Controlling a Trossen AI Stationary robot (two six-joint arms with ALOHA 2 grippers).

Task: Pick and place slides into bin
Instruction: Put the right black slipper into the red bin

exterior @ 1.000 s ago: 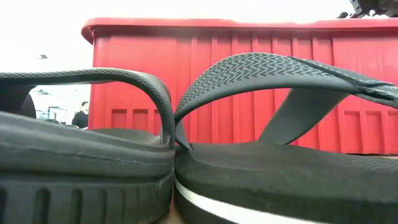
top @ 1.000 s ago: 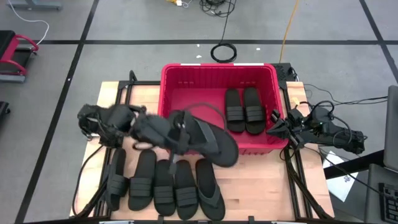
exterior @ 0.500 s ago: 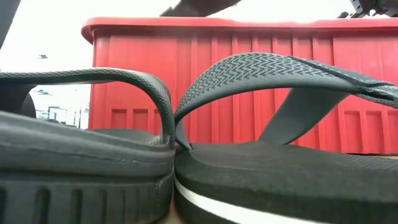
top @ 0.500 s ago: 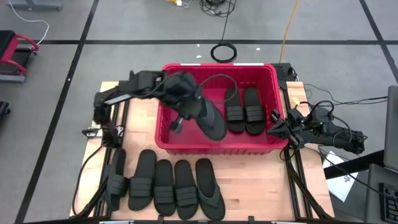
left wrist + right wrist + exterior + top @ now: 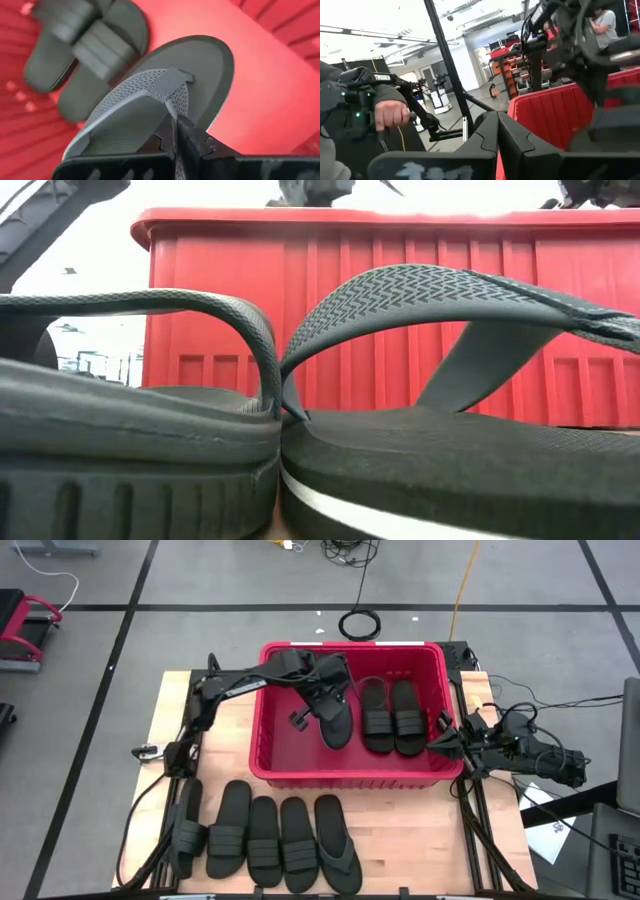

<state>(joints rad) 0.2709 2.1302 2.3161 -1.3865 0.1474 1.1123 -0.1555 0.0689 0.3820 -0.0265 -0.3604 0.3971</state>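
Five matte black rubber slides [image 5: 265,843] lie in a row on the wooden table [image 5: 420,840], nearest the front edge. Beyond them stands the large red perforated plastic bin [image 5: 350,778]. Inside it, the left gripper [image 5: 318,700] pinches the strap of a black thong-style sandal [image 5: 165,95], beside two ribbed-strap sandals [image 5: 392,717]. The right gripper [image 5: 440,743] waits above the bin's right wall, fingers pressed together.
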